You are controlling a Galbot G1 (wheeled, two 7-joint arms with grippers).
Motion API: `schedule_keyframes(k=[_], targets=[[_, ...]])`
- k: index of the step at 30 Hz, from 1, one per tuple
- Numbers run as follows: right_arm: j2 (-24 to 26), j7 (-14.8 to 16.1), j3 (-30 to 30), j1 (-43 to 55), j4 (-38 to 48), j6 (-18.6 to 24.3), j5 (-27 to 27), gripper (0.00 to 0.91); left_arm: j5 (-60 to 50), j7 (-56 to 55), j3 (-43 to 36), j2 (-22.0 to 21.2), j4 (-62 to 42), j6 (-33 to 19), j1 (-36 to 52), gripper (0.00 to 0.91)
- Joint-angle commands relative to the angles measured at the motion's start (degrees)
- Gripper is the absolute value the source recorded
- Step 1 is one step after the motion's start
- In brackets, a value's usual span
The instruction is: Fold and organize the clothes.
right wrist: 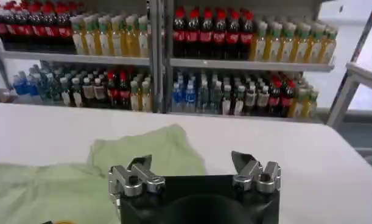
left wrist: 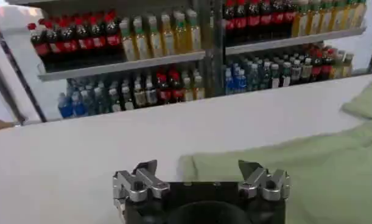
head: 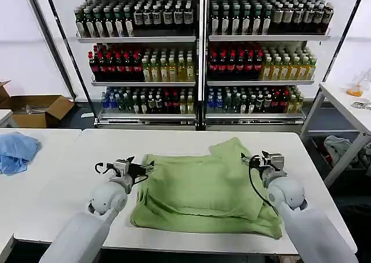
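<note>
Green shirt [head: 200, 190] lies mid-table [head: 69, 176], partly folded, one sleeve sticking out at the far right. Head view: left gripper [head: 145, 169] at the shirt's left edge, right gripper [head: 250, 160] at its right edge by the sleeve, both spread, holding nothing. Left wrist view: fingers [left wrist: 144, 172] apart over the shirt's left edge. Right wrist view: fingers [right wrist: 139, 165] apart, sleeve [right wrist: 150, 149] beyond. Risk: pinching several layers drags the fold open; a thin grab slips and bunches the fabric.
</note>
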State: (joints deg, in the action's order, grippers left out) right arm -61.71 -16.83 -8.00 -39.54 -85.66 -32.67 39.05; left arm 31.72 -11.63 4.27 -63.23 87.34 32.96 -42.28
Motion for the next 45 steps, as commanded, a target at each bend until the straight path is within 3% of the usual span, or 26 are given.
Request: schedule_keyframes(k=[1,15,16,17,18,19,21,34,45], targets=[[-4.86,1.33,3.76,11.54,15.7,-0.38,0.27,0.907,-0.89,-0.67,-4.42,-3.9,-13.22,0.04,9.35,0.907],[-10.53,5.16,4.83,17.7,30.63,0.73,-2.62,0.907,3.1,-1.07,-4.36,-4.71,-14.86,0.16,8.42,0.907],[-10.74,5.26,4.84,17.79,30.86,0.72,-2.6,0.907,3.13,-1.08,-4.35,-4.7,-14.78,0.16,8.31,0.605],[-10.91,5.69,4.9,17.87,31.17,0.74,-2.58,0.867,3.23,-1.03,-4.36,-4.65,-14.62,0.14,8.14,0.443],[-10.96,5.82,4.93,17.88,31.23,0.73,-2.49,0.695,3.42,-1.01,-4.35,-4.62,-14.58,0.13,8.05,0.302],[-11.11,5.96,5.05,17.89,31.38,0.73,-2.38,0.373,3.59,-0.99,-4.35,-4.61,-14.53,0.14,7.94,0.141],[-11.21,6.19,5.29,17.79,31.34,0.69,-2.15,0.0,3.95,-0.88,-4.28,-4.55,-14.26,0.14,7.72,0.05],[-9.67,7.14,5.61,15.72,27.45,0.8,-0.64,0.0,8.36,0.19,-1.94,-3.87,-11.77,0.04,6.02,0.02],[-5.78,6.86,3.06,10.7,13.38,3.75,1.23,0.0,12.21,0.07,0.17,-1.68,-4.67,-2.43,3.67,0.02]])
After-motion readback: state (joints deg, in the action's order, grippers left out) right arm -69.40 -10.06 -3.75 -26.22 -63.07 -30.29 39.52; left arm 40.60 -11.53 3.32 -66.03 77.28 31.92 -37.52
